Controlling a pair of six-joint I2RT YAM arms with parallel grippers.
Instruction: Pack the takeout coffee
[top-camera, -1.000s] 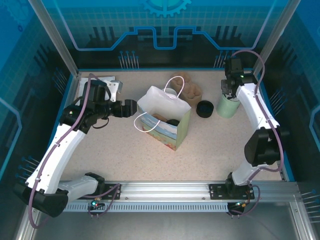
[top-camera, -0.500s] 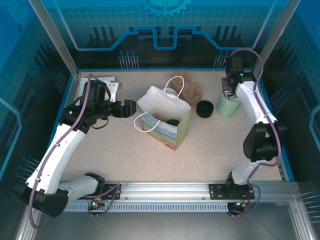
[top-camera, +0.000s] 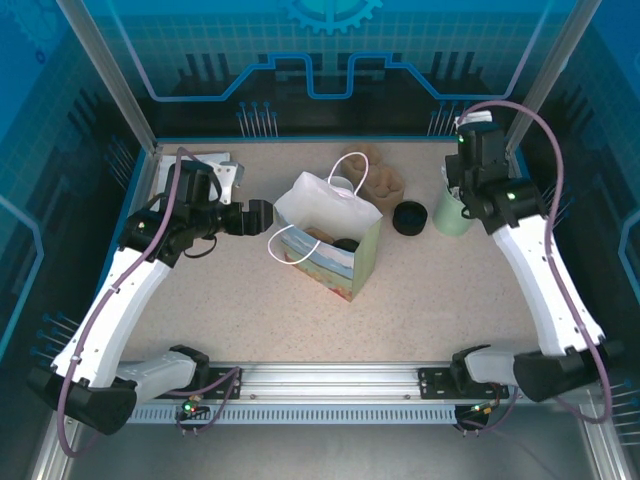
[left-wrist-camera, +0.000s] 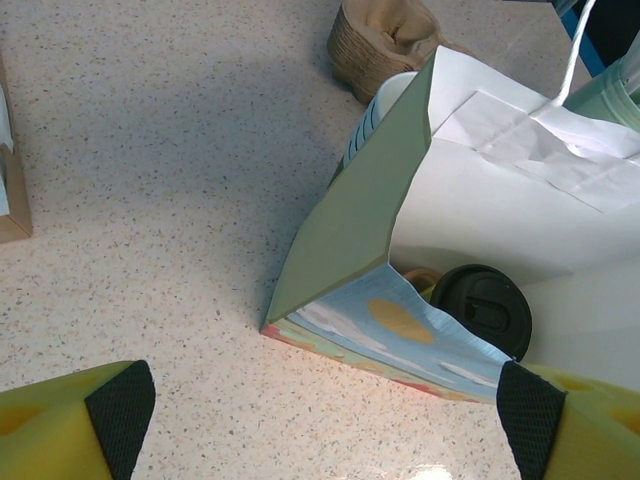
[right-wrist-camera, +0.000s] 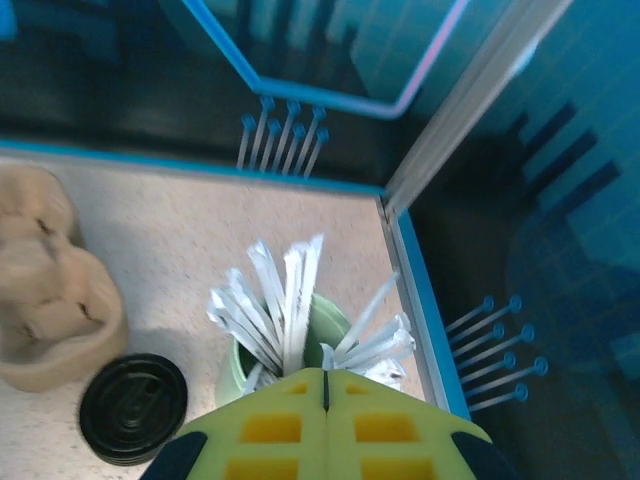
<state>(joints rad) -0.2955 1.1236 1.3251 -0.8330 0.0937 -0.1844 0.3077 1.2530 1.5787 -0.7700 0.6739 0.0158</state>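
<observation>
Coffee (left-wrist-camera: 485, 308) stands inside the paper bag (top-camera: 325, 262) at the middle of the desk (top-camera: 420, 290), just ahead of my left gripper (top-camera: 262, 215), whose jaws gape wide and hold nothing. The cup is upright, long axis vertical, dark lid facing the bag's open mouth. My right gripper (right-wrist-camera: 325, 395) is clamped closed above the stick cup (top-camera: 452, 218) near the far right corner; I cannot tell whether it pinches a stick.
</observation>
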